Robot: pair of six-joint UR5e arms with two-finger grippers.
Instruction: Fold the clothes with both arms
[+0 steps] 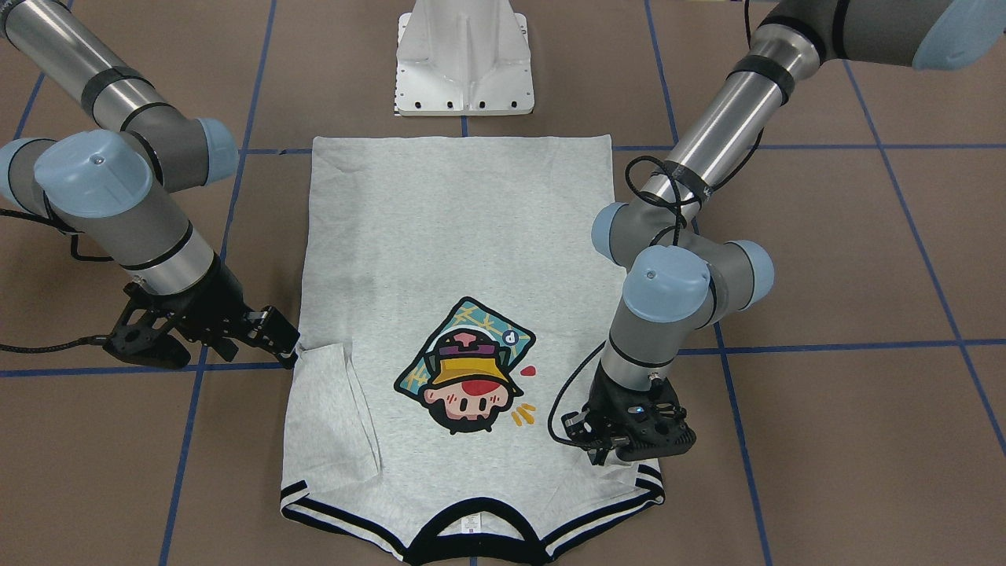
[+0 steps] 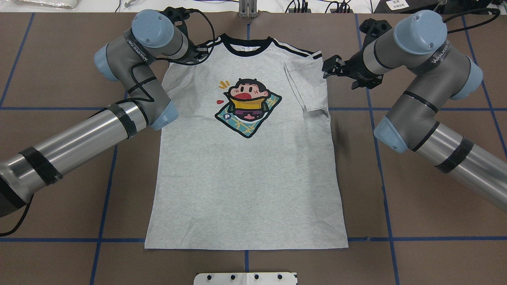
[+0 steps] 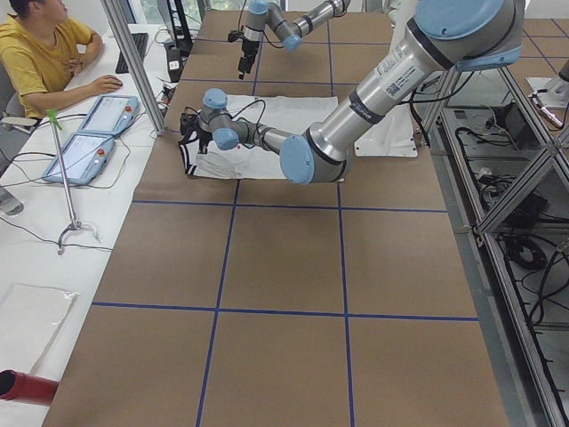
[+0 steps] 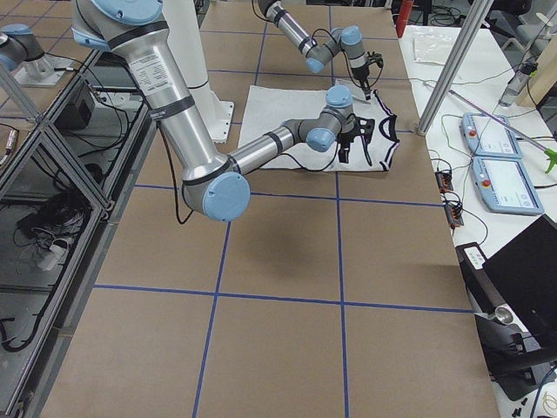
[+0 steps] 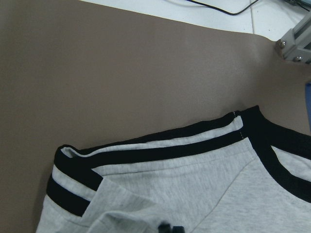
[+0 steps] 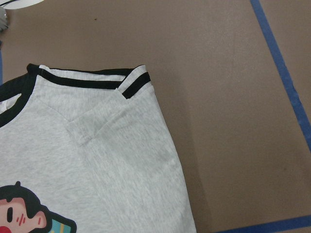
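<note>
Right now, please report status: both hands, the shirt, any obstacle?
Right hand open, beside shoulder, off cloth. Left hand down on folded sleeve, grip unclear. T-shirt flat, print up, both sleeves folded in. No obstacle seen on cloth.

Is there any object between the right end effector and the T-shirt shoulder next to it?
Nothing visible stands between them. The right end effector is right beside the T-shirt's striped shoulder, and only bare brown table shows around that spot.

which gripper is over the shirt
The left gripper, over the striped shoulder of the T-shirt; the right gripper sits just off the folded sleeve, above bare table.
</note>
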